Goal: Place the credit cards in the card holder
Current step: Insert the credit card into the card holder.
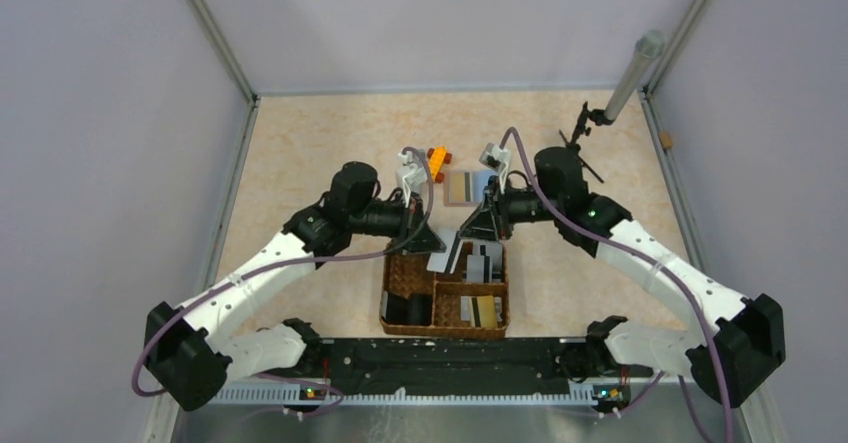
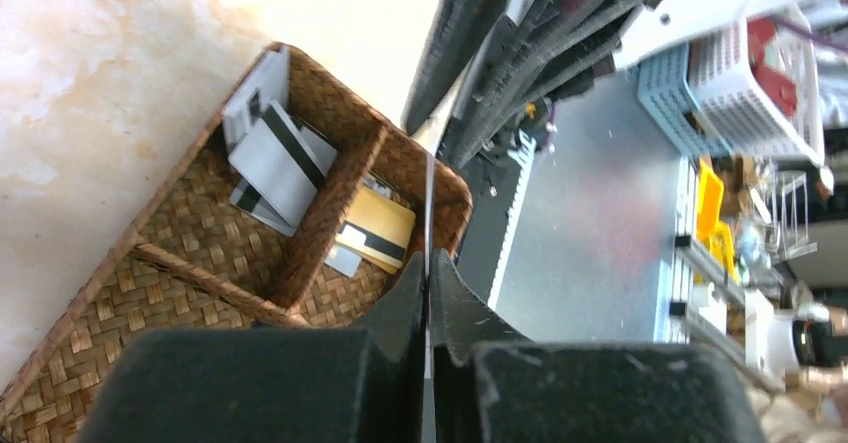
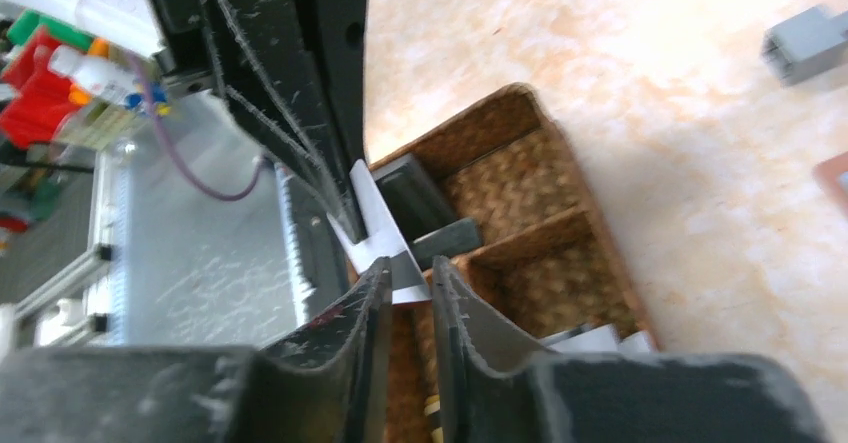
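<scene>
Inspection, both arms over the woven basket (image 1: 394,298) at the near middle of the bench (image 1: 300,163).

Left tool (image 1: 420,235): jaws together, clamped on a white card (image 1: 441,259). On the left wrist view I see that card edge-on as a thin line rising from between the pads. It hangs above the basket, clear of the compartments.

Right tool (image 1: 478,225): faces the left tool from the other side of the same card. On the right wrist view its jaws stand a narrow way apart, with a gap wider than the card's thickness. The card's lower corner sits just at the fingertips (image 3: 372,288). I cannot tell whether either pad touches it.

Card holder (image 1: 468,187): lies open and flat on the bench, just behind the two tools and well apart from the basket. It shows a light blue part and a tan part. The tan part is a card with a dark stripe.

Other cards: striped grey cards (image 2: 275,153) lie stacked in the far right compartment of the basket. A gold card (image 2: 378,228) lies with others in the near right compartment, across the divider.

Other items: black blocks (image 1: 408,309) sit in the near left compartment. An orange piece (image 1: 437,156) lies on the bench behind the left tool.
</scene>
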You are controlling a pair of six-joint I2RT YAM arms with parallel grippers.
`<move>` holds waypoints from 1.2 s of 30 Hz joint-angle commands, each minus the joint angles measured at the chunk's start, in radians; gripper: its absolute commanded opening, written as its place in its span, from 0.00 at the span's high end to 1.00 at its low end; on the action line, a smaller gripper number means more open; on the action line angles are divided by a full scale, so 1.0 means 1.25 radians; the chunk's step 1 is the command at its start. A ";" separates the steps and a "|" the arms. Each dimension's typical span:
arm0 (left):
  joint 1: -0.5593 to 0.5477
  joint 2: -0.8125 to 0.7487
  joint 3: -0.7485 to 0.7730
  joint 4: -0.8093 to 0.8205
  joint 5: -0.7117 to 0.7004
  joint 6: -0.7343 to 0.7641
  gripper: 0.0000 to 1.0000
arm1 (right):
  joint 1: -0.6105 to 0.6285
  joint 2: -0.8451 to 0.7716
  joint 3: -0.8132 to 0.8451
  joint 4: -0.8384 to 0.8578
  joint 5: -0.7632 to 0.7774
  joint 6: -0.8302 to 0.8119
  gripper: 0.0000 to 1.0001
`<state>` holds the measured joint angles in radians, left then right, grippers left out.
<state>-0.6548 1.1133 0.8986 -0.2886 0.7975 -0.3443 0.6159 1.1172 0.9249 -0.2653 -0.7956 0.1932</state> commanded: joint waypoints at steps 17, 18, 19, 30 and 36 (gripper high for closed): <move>0.115 0.550 0.364 0.161 -0.219 -0.267 1.00 | -0.130 0.284 0.108 0.070 0.801 0.063 0.23; 0.120 0.578 0.384 0.159 -0.212 -0.270 1.00 | -0.137 0.309 0.113 0.079 0.803 0.065 0.23; 0.124 0.601 0.401 0.158 -0.210 -0.271 1.00 | -0.145 0.333 0.120 0.085 0.802 0.068 0.23; 0.138 0.748 0.523 0.103 -0.242 -0.218 1.00 | -0.155 0.542 0.238 0.087 0.852 0.057 0.42; 0.144 0.792 0.560 0.078 -0.225 -0.187 1.00 | -0.155 0.608 0.275 0.075 0.869 0.049 0.57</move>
<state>-0.4835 2.0827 1.5532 -0.1879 0.4900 -0.6155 0.4240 1.8378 1.2087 -0.1783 0.2489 0.2649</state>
